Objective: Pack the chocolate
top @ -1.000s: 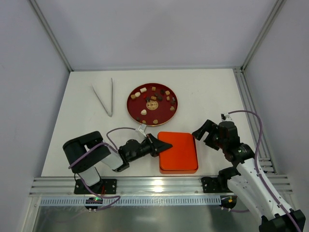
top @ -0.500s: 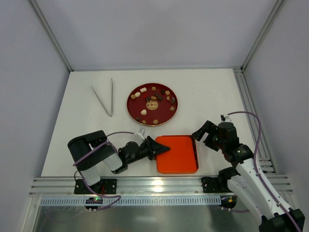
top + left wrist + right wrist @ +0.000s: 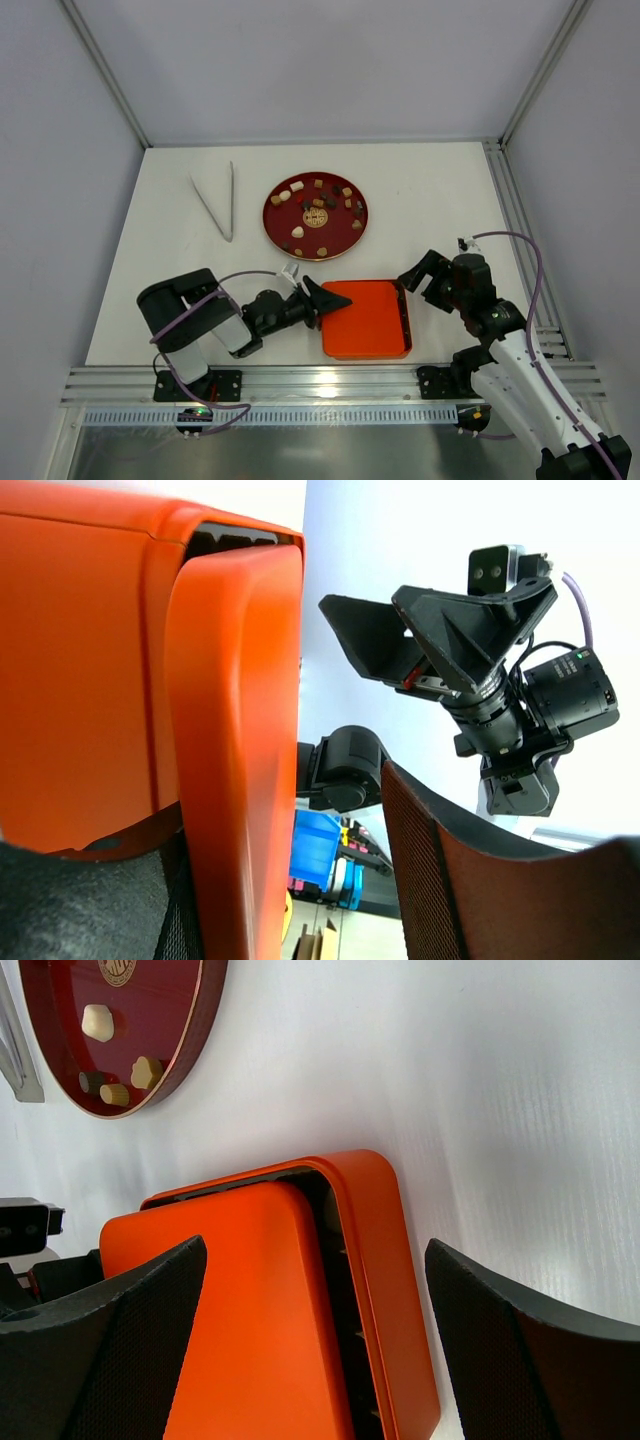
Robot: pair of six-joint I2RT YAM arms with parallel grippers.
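- Chocolate pieces (image 3: pixel 297 185): I count about sixteen, cream, caramel and dark. The smallest dark ones sit too close together for a firm figure.
- Round red plate (image 3: pixel 338 235): one.
- Metal tongs (image 3: pixel 230 200): one pair, lying on the desk.
- Orange-red tray (image 3: pixel 404 322): one.
- Orange-red lid (image 3: pixel 360 320): one.
- Arms: two, the left arm (image 3: pixel 190 315) and the right arm (image 3: pixel 520 350), each with one set of jaws.

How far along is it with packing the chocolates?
Nothing is packed: the small cream and brown chocolate pieces all lie on the dark red round plate. In hand: the left gripper is at the edge of the flat orange-red lid, askew on its orange-red gridded tray; the right gripper hangs open nearby. Left: remove the lid, fill the tray.
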